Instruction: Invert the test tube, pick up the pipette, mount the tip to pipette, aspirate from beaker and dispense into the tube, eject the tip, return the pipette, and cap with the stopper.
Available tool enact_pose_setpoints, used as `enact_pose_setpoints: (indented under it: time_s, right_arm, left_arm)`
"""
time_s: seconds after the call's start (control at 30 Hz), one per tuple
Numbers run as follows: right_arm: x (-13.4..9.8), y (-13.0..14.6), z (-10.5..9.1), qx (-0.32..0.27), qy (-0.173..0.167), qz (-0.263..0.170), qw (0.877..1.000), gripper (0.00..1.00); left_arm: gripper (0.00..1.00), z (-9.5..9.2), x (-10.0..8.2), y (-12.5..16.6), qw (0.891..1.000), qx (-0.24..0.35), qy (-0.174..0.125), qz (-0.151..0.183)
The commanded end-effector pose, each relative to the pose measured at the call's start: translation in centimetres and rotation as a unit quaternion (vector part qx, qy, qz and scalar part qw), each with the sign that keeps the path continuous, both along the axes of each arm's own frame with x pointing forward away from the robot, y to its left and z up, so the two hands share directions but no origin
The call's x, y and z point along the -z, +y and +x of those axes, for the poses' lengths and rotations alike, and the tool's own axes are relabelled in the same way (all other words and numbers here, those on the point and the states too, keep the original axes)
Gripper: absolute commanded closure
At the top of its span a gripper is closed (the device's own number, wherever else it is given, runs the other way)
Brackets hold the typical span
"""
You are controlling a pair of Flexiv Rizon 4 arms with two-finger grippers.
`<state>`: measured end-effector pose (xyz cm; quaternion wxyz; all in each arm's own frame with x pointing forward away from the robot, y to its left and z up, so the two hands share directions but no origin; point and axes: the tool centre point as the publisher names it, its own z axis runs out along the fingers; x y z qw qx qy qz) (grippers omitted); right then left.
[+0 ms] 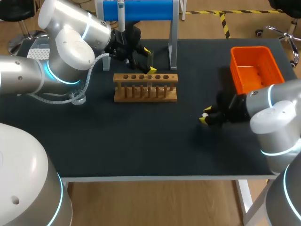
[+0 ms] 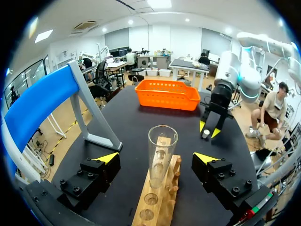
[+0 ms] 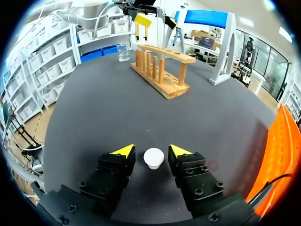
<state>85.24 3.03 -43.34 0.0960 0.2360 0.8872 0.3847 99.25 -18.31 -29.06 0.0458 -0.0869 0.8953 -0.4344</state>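
Observation:
A clear test tube [image 2: 162, 153] stands upright, mouth up, in the wooden rack [image 1: 146, 87]. My left gripper [image 2: 156, 159] is open around the tube, with neither finger touching it. It hovers over the rack's far side [image 1: 150, 60]. A white stopper [image 3: 154, 158] sits on the black table between the fingers of my right gripper [image 3: 152, 151]. Those fingers are open, with a narrow gap on each side of the stopper. The right gripper [image 1: 205, 118] is right of the rack. A white pipette [image 1: 121, 13] hangs on the blue stand. The beaker [image 1: 78, 99] stands left of the rack.
An orange bin [image 1: 254, 68] sits at the table's far right, just behind my right arm. The blue stand's grey legs [image 1: 173, 52] rise directly behind the rack. The black table [image 1: 141, 141] is bare in front of the rack.

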Motion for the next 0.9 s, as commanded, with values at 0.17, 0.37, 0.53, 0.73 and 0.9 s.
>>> enact_pose_setpoints:
  time_s: [0.17,0.37,0.53,0.73,0.9]
  right_arm:
    - [0.3,0.1,0.1,0.004,-0.001,-0.003,1.000,0.80]
    - [0.4,0.0,0.1,0.006,0.000,-0.004,1.000,1.00]
    - [-0.1,-0.2,0.0,0.006,0.000,-0.003,1.000,1.00]
    - [-4.9,-0.8,-0.3,-0.005,-0.008,0.005,1.000,1.00]
    - [-9.9,-1.5,-0.5,-0.041,-0.027,0.004,0.999,1.00]
  left_arm:
    - [0.00,0.1,-0.1,0.0,1.000,0.001,0.002,0.002]
    - [0.00,0.1,-0.1,0.0,1.000,0.001,0.002,0.002]
    - [0.00,0.1,-0.1,0.0,1.000,0.001,0.002,0.002]
    - [0.00,0.1,-0.1,0.0,1.000,0.001,0.002,0.002]
    - [0.00,0.1,-0.1,0.0,1.000,0.001,0.002,0.002]
